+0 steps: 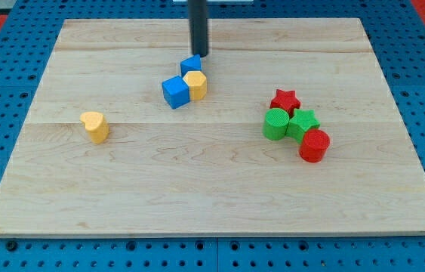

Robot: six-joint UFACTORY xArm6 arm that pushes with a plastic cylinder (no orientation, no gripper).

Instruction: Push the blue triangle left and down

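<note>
Tip [200, 55] sits at the upper right edge of the blue triangle [191, 64], touching or nearly so; no gripper, nothing held. Triangle is up top center, packed against the yellow block [195, 84] and blue cube [175, 91] below it.

Lab test bench: wooden board [212, 189] on blue perforated mounting plate [1, 249], small coloured blocks scattered on top.
</note>
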